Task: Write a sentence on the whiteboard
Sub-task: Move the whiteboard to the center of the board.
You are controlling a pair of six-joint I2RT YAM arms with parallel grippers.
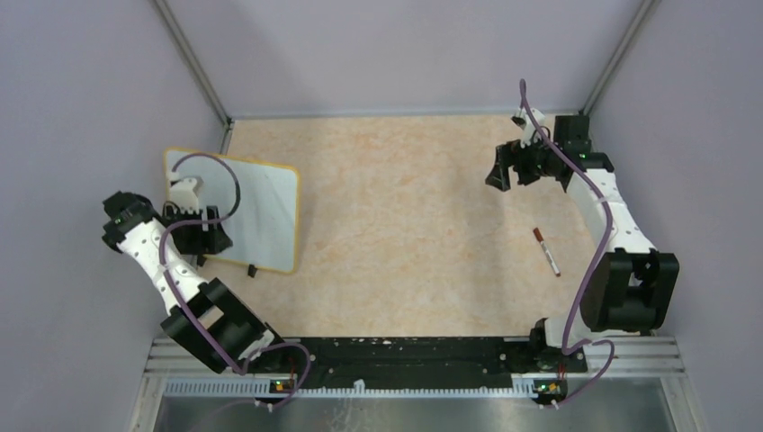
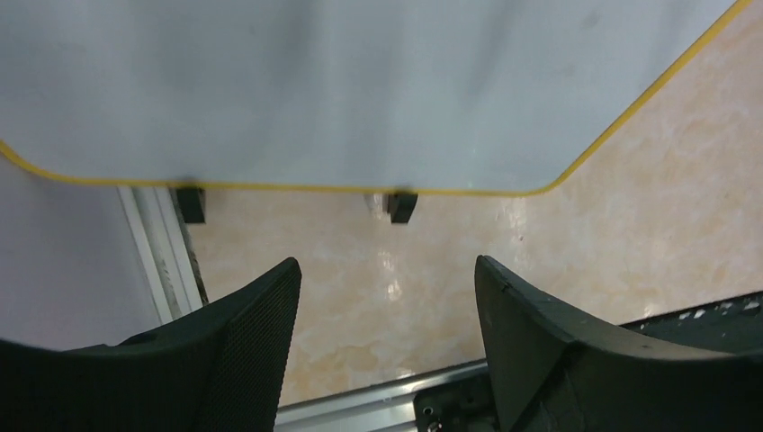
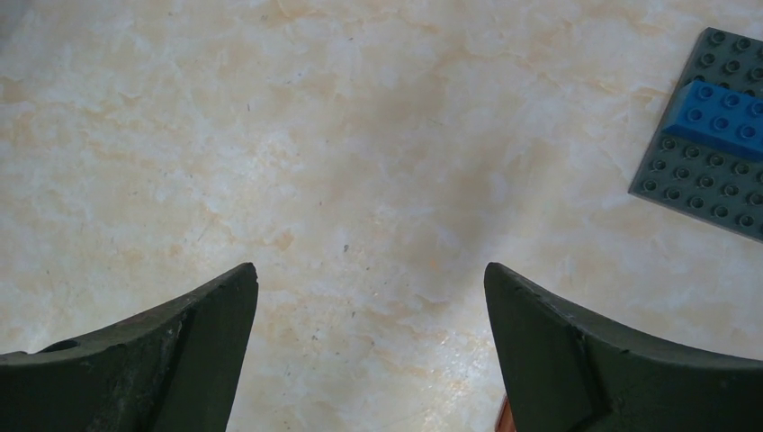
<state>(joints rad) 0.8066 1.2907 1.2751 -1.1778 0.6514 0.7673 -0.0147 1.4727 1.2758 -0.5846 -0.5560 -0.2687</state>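
Observation:
The whiteboard [image 1: 265, 211] stands at the left of the table, white with a thin yellow-orange rim. No writing shows on it in any view. My left gripper [image 1: 209, 241] hovers over its near left part, open and empty. In the left wrist view the board [image 2: 360, 90] fills the top, with its two black clip feet [image 2: 401, 206] at its edge beyond my open fingers [image 2: 531, 315]. My right gripper [image 1: 508, 171] is open and empty at the back right, above bare table [image 3: 360, 162]. A marker [image 1: 544, 250] with a reddish-brown cap lies on the table right of centre.
A dark studded plate [image 3: 711, 162] with a blue brick [image 3: 720, 117] on it lies near my right gripper; it is hidden in the top view. Purple walls close in the sides and back. The metal base rail [image 1: 405, 360] runs along the near edge.

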